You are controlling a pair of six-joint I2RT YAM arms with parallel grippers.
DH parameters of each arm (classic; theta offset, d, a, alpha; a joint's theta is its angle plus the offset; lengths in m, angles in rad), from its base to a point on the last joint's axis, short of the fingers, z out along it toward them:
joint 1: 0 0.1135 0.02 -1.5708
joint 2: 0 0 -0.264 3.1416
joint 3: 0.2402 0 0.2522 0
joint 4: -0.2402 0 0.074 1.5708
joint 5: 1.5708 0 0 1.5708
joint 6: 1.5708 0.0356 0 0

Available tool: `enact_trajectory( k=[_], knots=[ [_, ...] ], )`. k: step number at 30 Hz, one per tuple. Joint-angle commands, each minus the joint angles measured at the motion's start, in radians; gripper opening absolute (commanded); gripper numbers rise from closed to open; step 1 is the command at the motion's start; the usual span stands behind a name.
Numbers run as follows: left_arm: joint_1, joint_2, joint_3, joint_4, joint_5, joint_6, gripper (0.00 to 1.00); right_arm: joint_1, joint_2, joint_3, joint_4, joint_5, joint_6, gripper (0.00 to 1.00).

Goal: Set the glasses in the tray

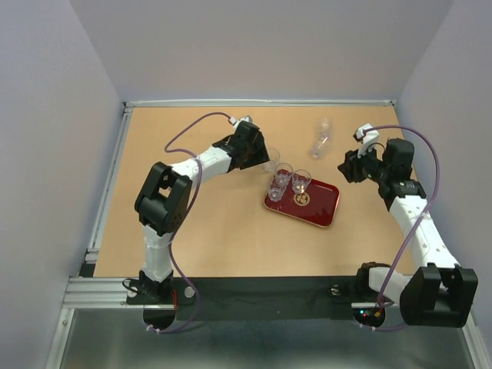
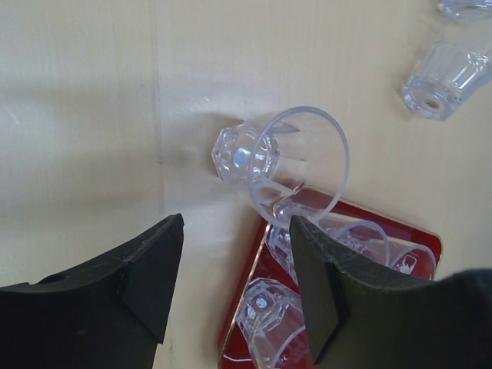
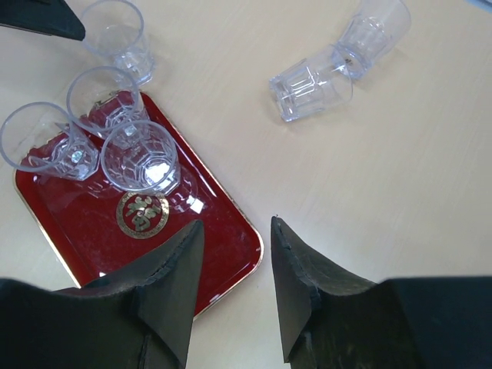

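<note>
Noting progress: your left gripper [image 1: 260, 157] is hanging open at a glass [image 1: 270, 160] just off the tray [image 1: 324, 203], upper-left corner; three glasses [image 1: 283, 179] are standing inside; two more glasses [image 1: 322, 139] are lying upper right; your right gripper [image 1: 344, 166] is idling open, empty.

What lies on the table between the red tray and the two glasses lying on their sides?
Nothing. The table between the tray and the two lying glasses is bare; the right wrist view shows it clearly.

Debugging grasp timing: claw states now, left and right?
Left claw: open, empty, a glass just beyond it.
Right claw: open, empty.
</note>
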Motion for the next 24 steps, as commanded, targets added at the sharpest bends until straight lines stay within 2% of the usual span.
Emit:
enact_trajectory(
  k=[1,7,11,15,16,18,19,22,24],
  knots=[
    [0.002,0.043,0.125,-0.082,-0.059,0.029,0.68,-0.015,-0.026,-0.026,0.062,-0.011,0.012,0.46],
    [0.003,0.091,0.164,-0.094,-0.090,0.033,0.66,-0.024,-0.030,-0.027,0.064,-0.014,0.013,0.46],
    [0.006,0.112,0.190,-0.099,-0.102,0.031,0.59,-0.029,-0.030,-0.029,0.065,-0.017,0.015,0.46],
    [0.014,0.128,0.205,-0.097,-0.114,0.028,0.39,-0.032,-0.032,-0.030,0.067,-0.020,0.016,0.46],
    [0.014,0.128,0.205,-0.097,-0.122,0.028,0.28,-0.034,-0.034,-0.030,0.068,-0.020,0.018,0.46],
    [0.014,0.123,0.202,-0.096,-0.139,0.034,0.19,-0.035,-0.034,-0.030,0.067,-0.023,0.018,0.46],
    [0.014,0.119,0.201,-0.096,-0.145,0.039,0.10,-0.035,-0.034,-0.030,0.067,-0.023,0.016,0.46],
    [0.020,0.090,0.181,-0.094,-0.183,0.054,0.00,-0.038,-0.035,-0.030,0.068,-0.026,0.018,0.46],
    [0.021,0.053,0.156,-0.079,-0.234,0.063,0.00,-0.038,-0.035,-0.033,0.067,-0.029,0.015,0.46]
  ],
)
